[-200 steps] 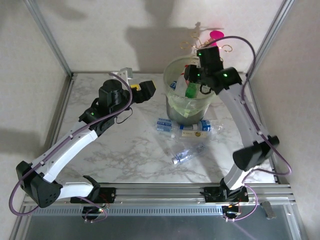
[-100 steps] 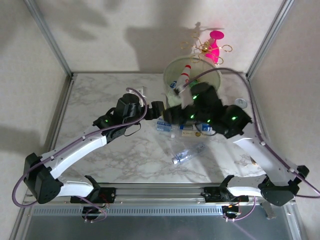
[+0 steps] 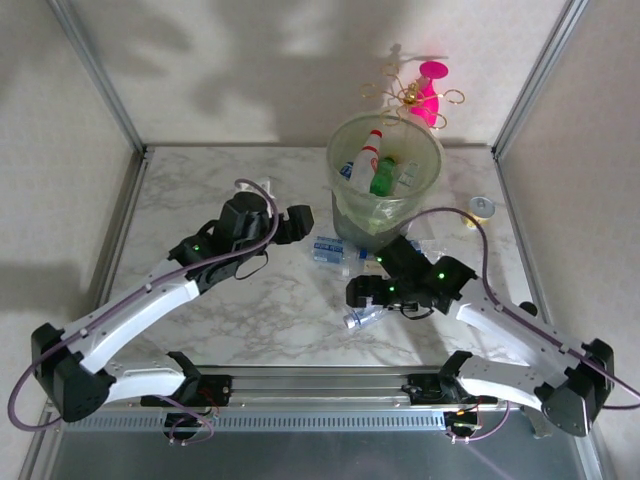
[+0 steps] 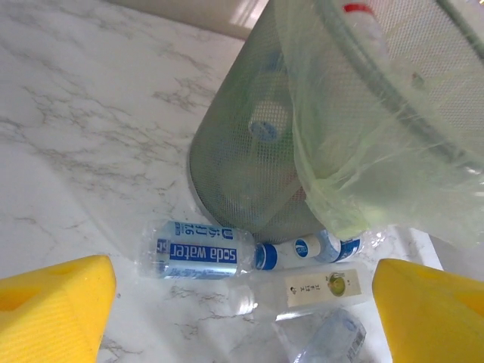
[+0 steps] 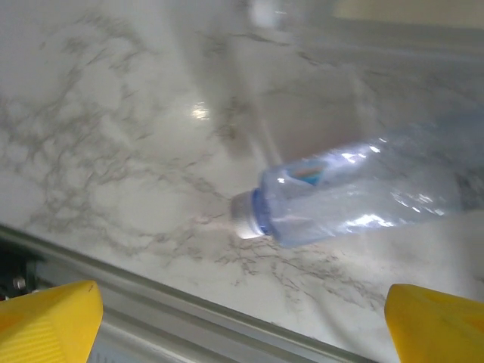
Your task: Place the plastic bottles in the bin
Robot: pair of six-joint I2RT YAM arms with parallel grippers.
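Observation:
The bin (image 3: 338, 190) stands at the back of the table with a white red-capped bottle (image 3: 367, 157) and a green bottle (image 3: 382, 176) inside. In front of its base lie a blue-labelled soda water bottle (image 4: 193, 251), a white-and-blue bottle (image 4: 310, 248), a clear cream-labelled bottle (image 4: 318, 289) and another clear one (image 4: 327, 338). My left gripper (image 3: 300, 222) hovers open just left of them, with nothing between its yellow fingers (image 4: 53, 302). My right gripper (image 5: 242, 325) is open and low over a clear blue-tinted bottle (image 5: 355, 200) lying nearest the front (image 3: 362, 316).
A pink-and-gold ornament (image 3: 425, 90) stands behind the bin. A small gold-topped can (image 3: 481, 207) sits to the bin's right. The table's metal front rail (image 5: 151, 318) runs close below the right gripper. Frame posts border both sides.
The right gripper let go of the green bottle, which now lies in the bin, then swung down to the front bottle with jaws wide. The left arm shifted slightly toward the bottles.

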